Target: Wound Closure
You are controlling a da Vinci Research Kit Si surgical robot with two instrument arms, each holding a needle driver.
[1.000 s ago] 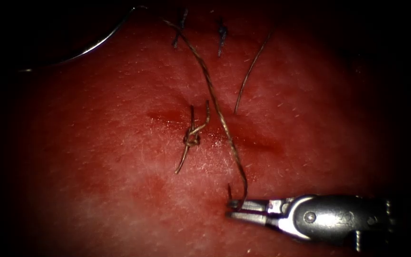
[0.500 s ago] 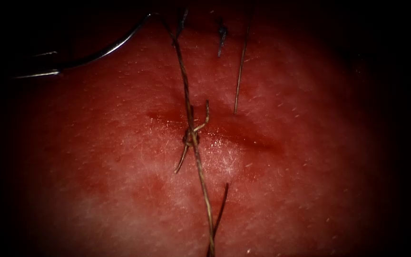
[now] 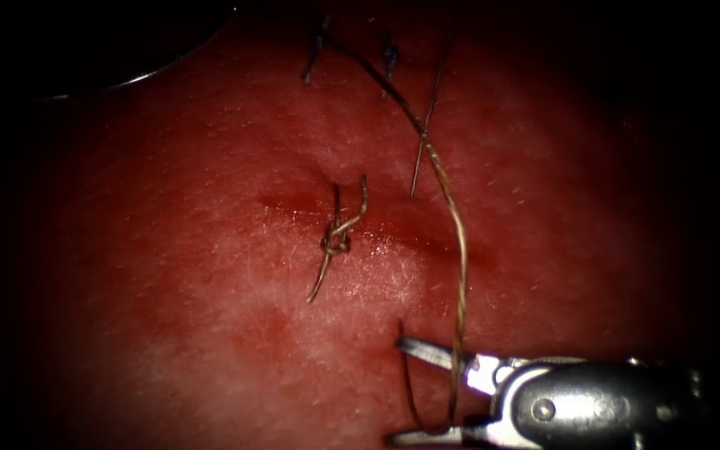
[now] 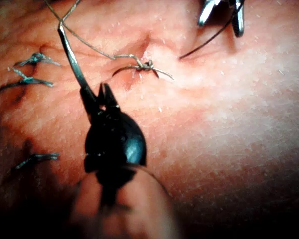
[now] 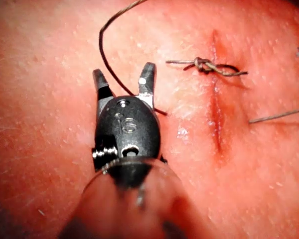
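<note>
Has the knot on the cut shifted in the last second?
No. The knot sits at the same spot on the cut in the endoscope view; only the thread swung right.

Looks like a surgical training bench in a lab: just a slab of tissue (image 3: 210,292) under tight endoscope lighting, dark all around it, with practice knots (image 4: 32,59) tied near its cut (image 3: 377,233).
</note>
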